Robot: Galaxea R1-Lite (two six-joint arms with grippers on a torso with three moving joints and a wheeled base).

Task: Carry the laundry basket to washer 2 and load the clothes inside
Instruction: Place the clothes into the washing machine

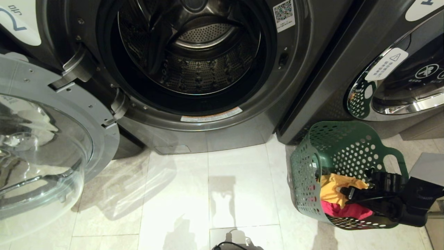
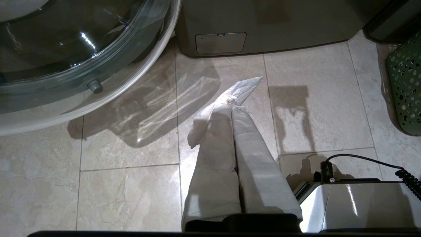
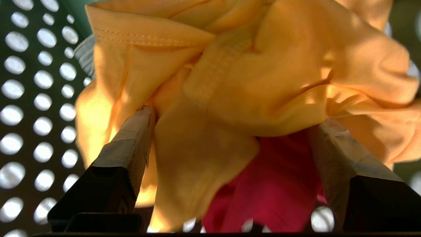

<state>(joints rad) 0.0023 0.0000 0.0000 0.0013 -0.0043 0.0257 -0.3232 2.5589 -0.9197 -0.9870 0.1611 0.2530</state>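
Note:
Washer 2 (image 1: 305,86) fills the head view, its round door (image 1: 41,146) swung open to the left and its steel drum (image 1: 204,66) bare. The dark green laundry basket (image 1: 343,146) stands on the floor at the right, tilted, with a yellow garment (image 1: 331,189) over a pink one (image 1: 343,210). My right gripper (image 1: 350,194) is inside the basket. In the right wrist view it (image 3: 233,118) is open, its taped fingers wide apart around a fold of the yellow garment (image 3: 263,65), the pink one (image 3: 279,184) beneath. My left gripper (image 2: 232,100) hangs shut over the tiles.
A second grey washer (image 1: 399,80) with its door shut stands right behind the basket. Pale floor tiles (image 1: 208,194) lie between washer 2 and me. My base (image 2: 361,204) and a coiled black cable (image 2: 408,177) sit close under the left arm.

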